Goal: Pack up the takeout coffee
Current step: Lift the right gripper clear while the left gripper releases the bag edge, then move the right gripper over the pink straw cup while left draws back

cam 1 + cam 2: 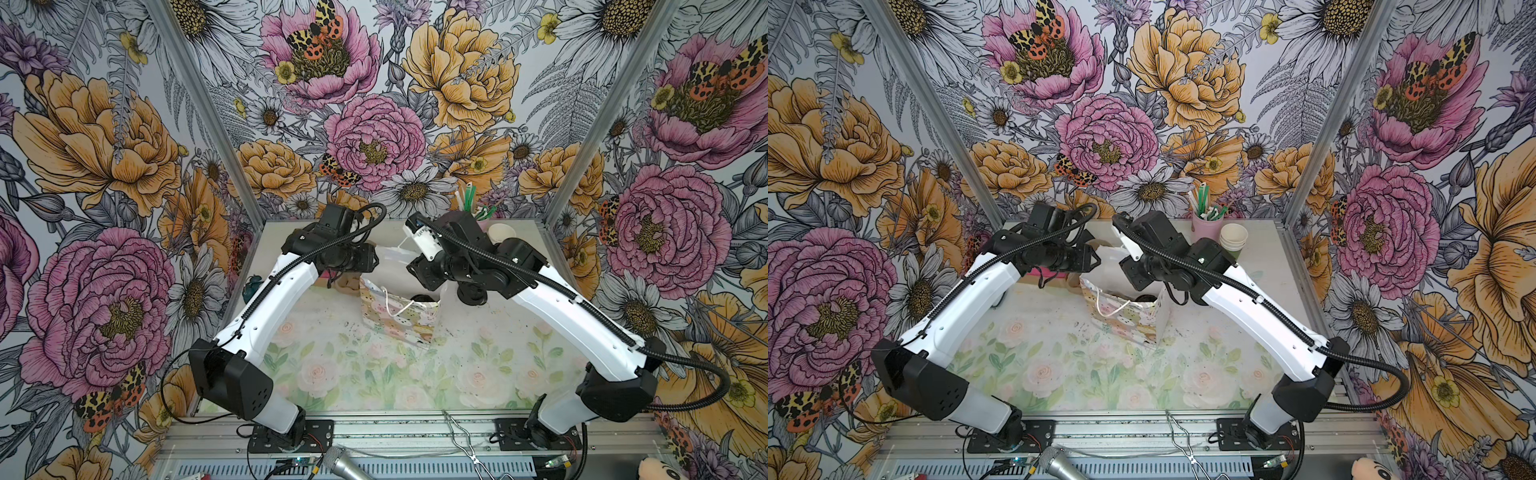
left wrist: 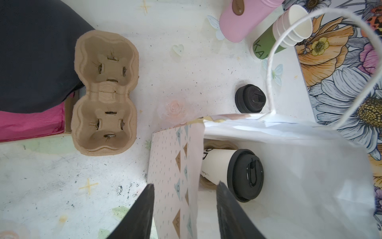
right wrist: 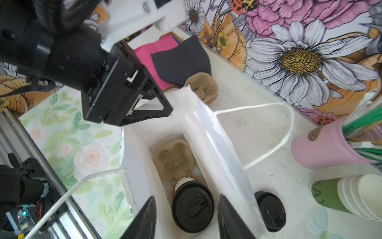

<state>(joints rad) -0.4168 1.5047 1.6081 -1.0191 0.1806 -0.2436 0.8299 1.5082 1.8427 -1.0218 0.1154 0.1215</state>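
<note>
The takeout coffee (image 3: 193, 207), a whitish cup with a round black lid, stands inside the white paper bag (image 3: 217, 140) in a brown pulp carrier (image 3: 173, 157). In the left wrist view the same coffee (image 2: 219, 165) shows behind the bag's patterned side wall (image 2: 175, 165). My right gripper (image 3: 187, 196) is open above the bag's mouth, one finger on each side of the lid and clear of it. My left gripper (image 2: 185, 184) is open too, straddling the patterned wall without pinching it. Both top views show the bag (image 1: 395, 320) (image 1: 1125, 316) between the two wrists.
An empty two-cup carrier (image 2: 105, 93) lies beside the bag, next to pink and black napkins (image 2: 31, 122). A loose black lid (image 3: 270, 211) sits just outside the bag. Behind it are a pink cup of straws (image 3: 322, 149) and a stack of green-bottomed cups (image 3: 351, 194). The bag's back string handle stands up; the front one droops.
</note>
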